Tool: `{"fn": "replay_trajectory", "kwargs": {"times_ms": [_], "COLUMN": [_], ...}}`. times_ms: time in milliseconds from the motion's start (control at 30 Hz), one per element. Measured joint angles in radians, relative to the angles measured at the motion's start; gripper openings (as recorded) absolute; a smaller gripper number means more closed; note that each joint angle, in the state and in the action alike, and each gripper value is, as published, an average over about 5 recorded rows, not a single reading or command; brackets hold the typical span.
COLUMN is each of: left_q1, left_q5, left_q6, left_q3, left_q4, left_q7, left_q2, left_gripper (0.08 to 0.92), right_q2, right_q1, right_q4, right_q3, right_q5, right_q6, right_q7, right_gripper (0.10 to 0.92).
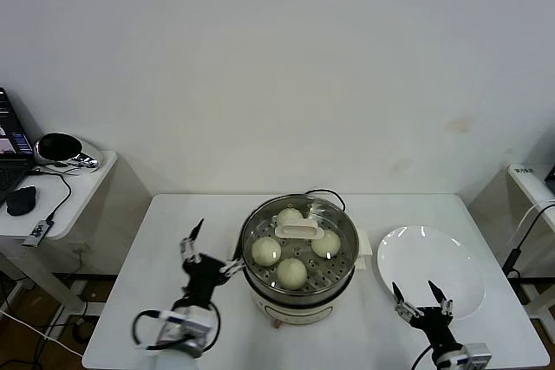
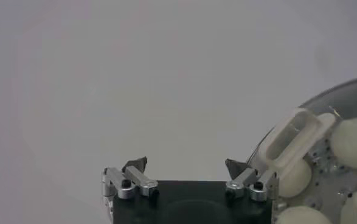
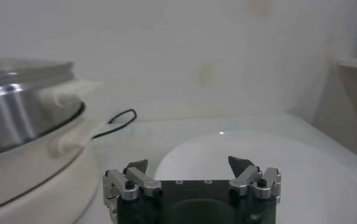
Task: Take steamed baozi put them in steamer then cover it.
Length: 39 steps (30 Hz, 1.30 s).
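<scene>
Both black grippers, left (image 1: 201, 249) and right (image 1: 421, 295), hang above the white worktop with jaws apart and empty, apparently because four cream-white baozi (image 1: 265, 251) already sit inside the central shiny steel steamer (image 1: 299, 288) under its clear glass cover (image 1: 299, 231), beside the bare white plate (image 1: 434, 270).

No text, label, brand, number or sign can be read anywhere. The steamer (image 1: 299, 253) shows only bare steel and a plain cream base, and its cover (image 1: 299, 240) carries an unmarked handle. The white plate (image 1: 451, 288), just beside the steamer, is blank. Well apart from the steamer, a laptop screen (image 1: 10, 132) shows coloured patches too small to make out, and on the opposite side of the steamer a small tag (image 1: 523, 171) on the side shelf bears marks that cannot be read.
</scene>
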Motion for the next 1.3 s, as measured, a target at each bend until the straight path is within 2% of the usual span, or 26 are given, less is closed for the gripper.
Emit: {"fn": "replay_trajectory", "kwargs": {"times_ms": [200, 433, 867, 1300], "left_q1": [0.067, 0.146, 0.229, 0.245], "left_q5": [-0.265, -0.410, -0.500, -0.519], "left_q6": [-0.048, -0.053, -0.054, -0.054], "left_q3": [-0.160, -0.250, -0.298, -0.301], "left_q4": [0.053, 0.091, 0.099, 0.088], "left_q7": [0.040, 0.088, 0.116, 0.140], "left_q2": [0.013, 0.015, 0.019, 0.019], "left_gripper": [0.823, 0.823, 0.823, 0.823], "right_q2": [-0.026, -0.052, -0.060, -0.053], "right_q1": [-0.040, -0.073, -0.096, -0.104], "right_q4": [0.052, 0.082, 0.117, 0.132], "right_q3": [0.003, 0.002, 0.002, 0.020], "right_q5": [-0.002, 0.008, -0.063, -0.089], "right_q6": [-0.021, -0.029, -0.041, -0.078], "right_q7": [0.020, 0.032, 0.028, 0.023], "right_gripper": [0.823, 0.823, 0.823, 0.823]}}
